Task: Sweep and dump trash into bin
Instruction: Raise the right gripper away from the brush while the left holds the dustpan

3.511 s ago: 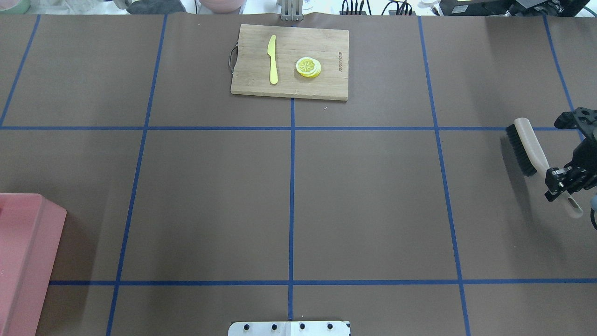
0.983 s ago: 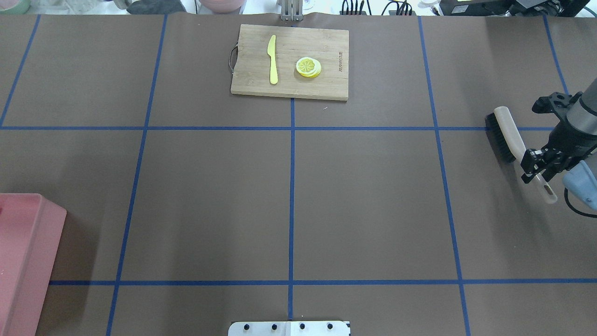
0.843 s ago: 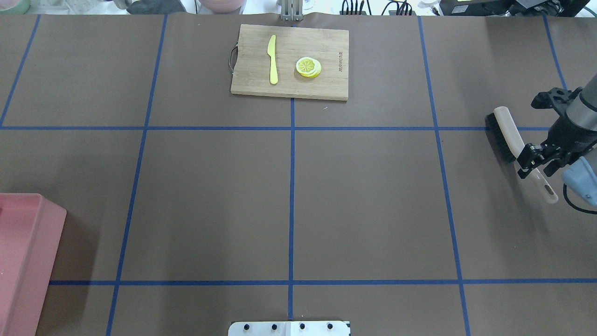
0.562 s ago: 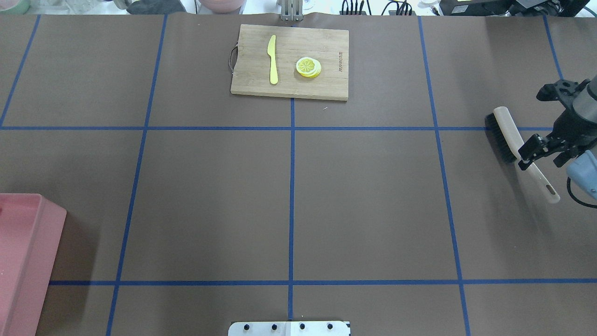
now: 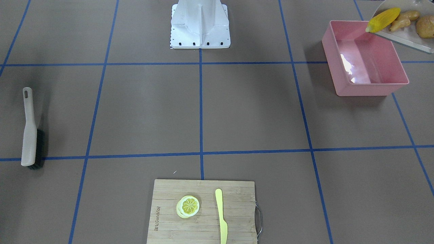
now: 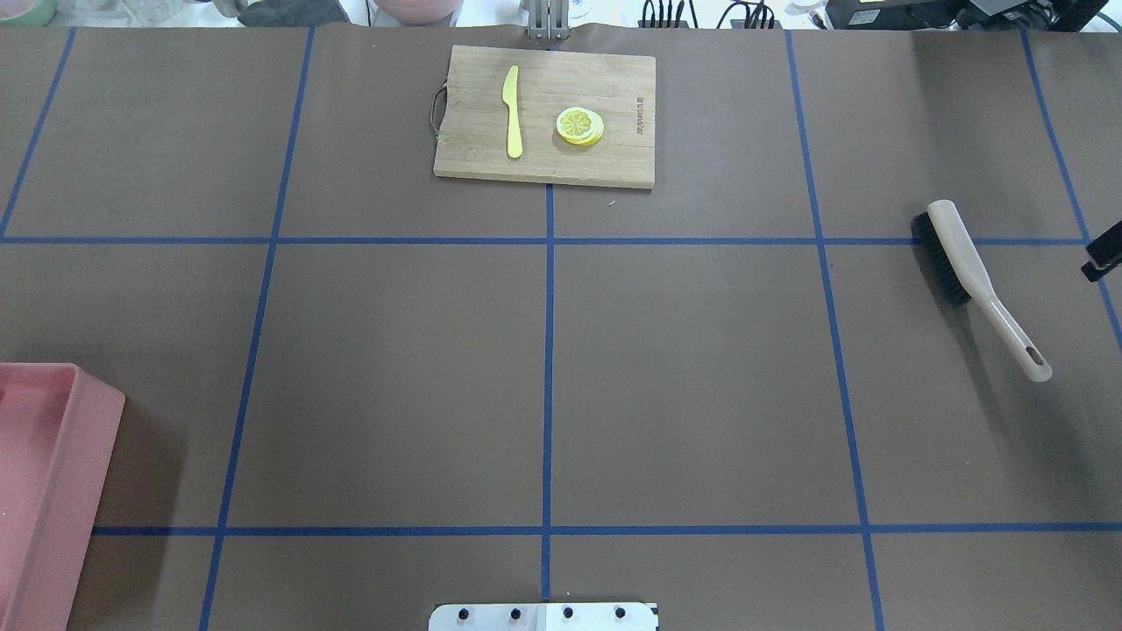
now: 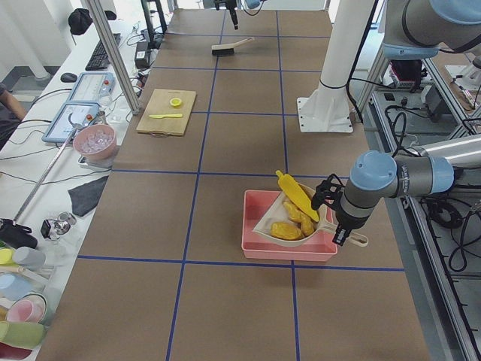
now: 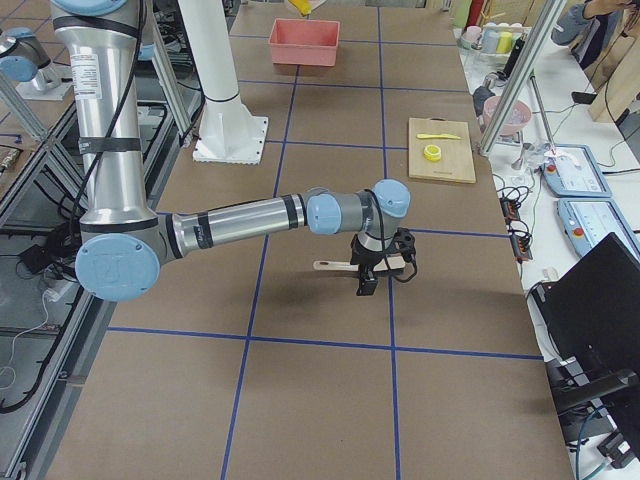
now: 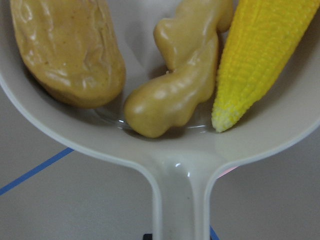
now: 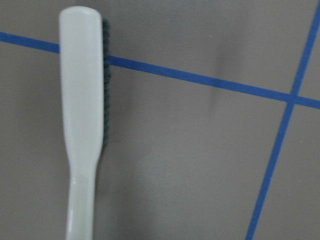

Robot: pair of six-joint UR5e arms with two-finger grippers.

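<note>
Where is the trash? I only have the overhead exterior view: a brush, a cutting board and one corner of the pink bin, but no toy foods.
Observer: The front-facing view shows the corn cob, ginger root and potato lying in a dustpan that is held up over the bin.
Operator: Has anything landed in the bin yet?
Observer: No. In the front-facing view its inside shows only glossy reflections, with no food in it.
Operator: Which arm has the dustpan?
Observer: The left. In the exterior left view the near arm's left gripper meets the dustpan's handle, and the pan is held about level over the bin.
</note>
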